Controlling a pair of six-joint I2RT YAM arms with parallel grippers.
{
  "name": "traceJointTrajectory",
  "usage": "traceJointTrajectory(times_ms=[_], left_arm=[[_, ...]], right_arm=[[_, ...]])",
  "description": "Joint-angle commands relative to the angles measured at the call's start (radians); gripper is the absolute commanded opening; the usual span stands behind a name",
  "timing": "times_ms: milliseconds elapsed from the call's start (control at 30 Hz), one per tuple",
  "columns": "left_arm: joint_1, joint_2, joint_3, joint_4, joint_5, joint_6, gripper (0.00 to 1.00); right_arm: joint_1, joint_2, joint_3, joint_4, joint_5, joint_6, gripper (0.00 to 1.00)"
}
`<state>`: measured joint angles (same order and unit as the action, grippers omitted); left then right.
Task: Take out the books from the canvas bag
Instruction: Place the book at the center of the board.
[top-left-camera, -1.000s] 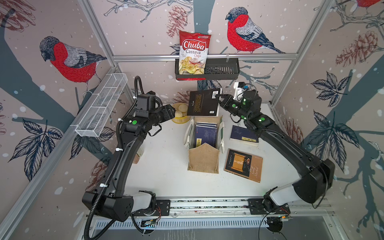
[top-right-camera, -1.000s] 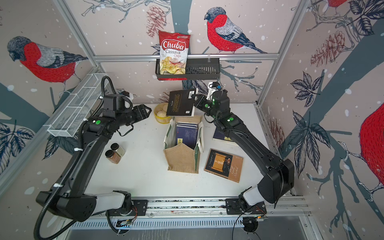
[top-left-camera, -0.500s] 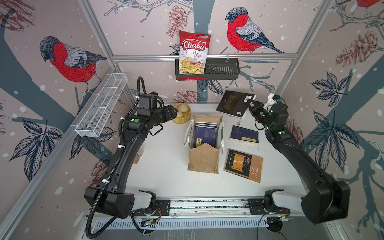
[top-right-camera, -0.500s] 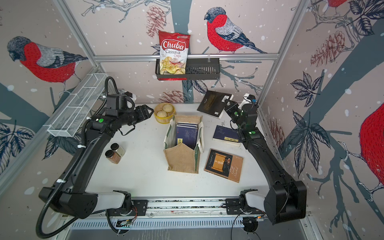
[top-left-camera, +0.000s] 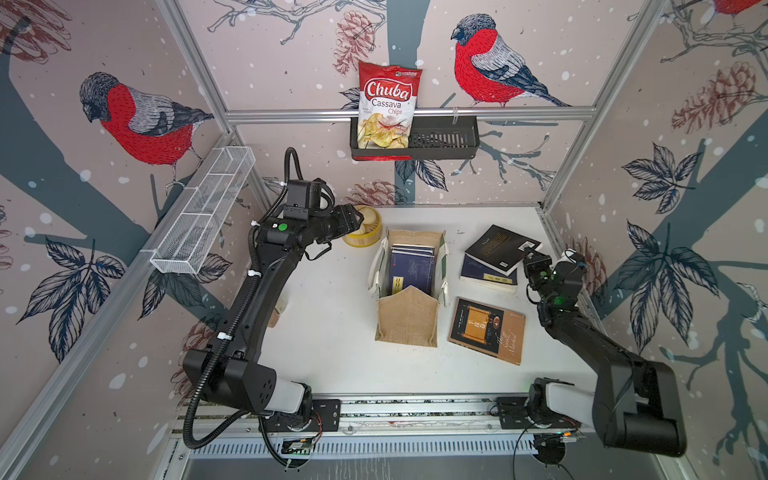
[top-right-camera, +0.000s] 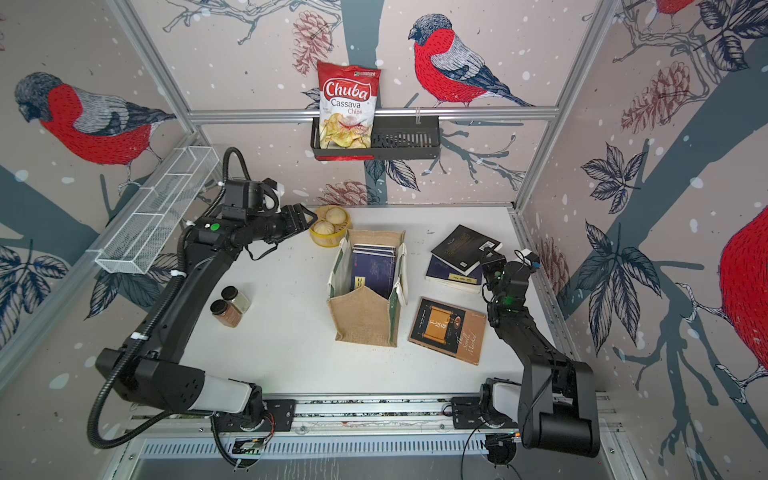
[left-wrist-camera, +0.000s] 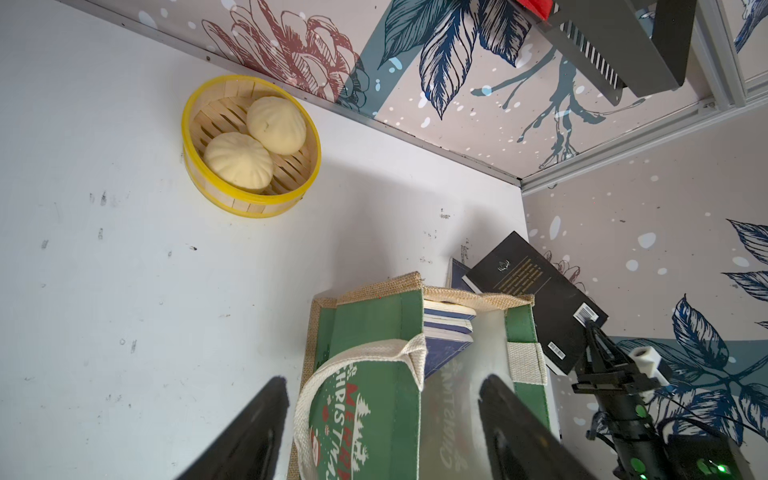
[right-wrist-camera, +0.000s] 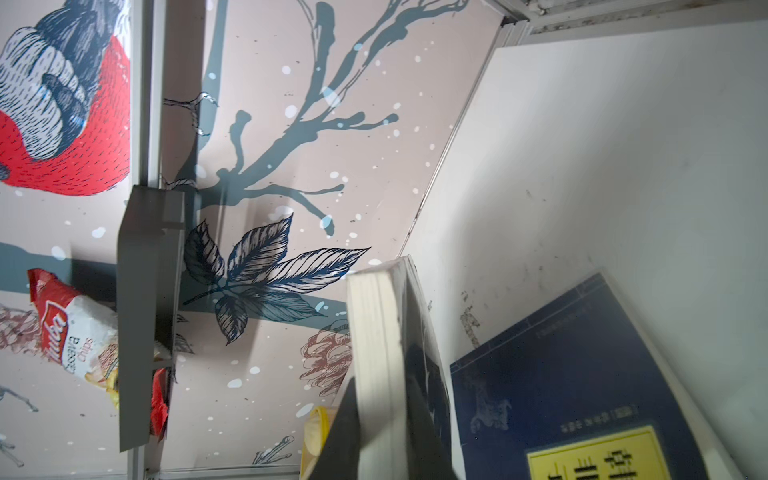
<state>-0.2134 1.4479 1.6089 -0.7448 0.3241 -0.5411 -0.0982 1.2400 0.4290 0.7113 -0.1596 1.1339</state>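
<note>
Right gripper (top-left-camera: 528, 257) has moved the black book (top-left-camera: 496, 246) from over the canvas bag (top-left-camera: 406, 322) down toward the loose navy book (top-left-camera: 482, 275) right of the bag, jaws still clamped on its corner. Left gripper (top-left-camera: 356, 217) hangs open by the bag's far-left corner. Navy stack (top-left-camera: 411, 269) is still inside the bag, so release and go back in.

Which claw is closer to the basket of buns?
Left. The left claw is beside the basket; the right claw is beyond the bag, holding a black book.
</note>
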Motion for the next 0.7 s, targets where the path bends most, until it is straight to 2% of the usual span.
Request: traceJointTrajectory(times_ms=[0,200,467,600,667], left_arm=[[0.002,0.012,0.012,0.012,0.033,0.008,0.74],[-0.005,0.023,0.025,0.010,0.028,-0.005,0.74],[-0.040,0.009,-0.002,0.006,0.009,-0.018,0.74],[-0.045,0.009,0.010,-0.001,0.001,-0.020,0.74],[-0.045,0.009,0.016,-0.005,-0.006,-0.020,0.74]], right_arm=[[-0.040,0.081,-0.015,0.283,-0.023,0.045,0.07],[-0.145,0.320,0.087,0.407,-0.122,0.050,0.07],[-0.198,0.733,0.373,0.552,-0.184,0.120,0.07],[-0.193,0.848,0.503,0.432,-0.165,0.090,0.08],[-0.190,0.880,0.559,0.325,-0.146,0.056,0.18]])
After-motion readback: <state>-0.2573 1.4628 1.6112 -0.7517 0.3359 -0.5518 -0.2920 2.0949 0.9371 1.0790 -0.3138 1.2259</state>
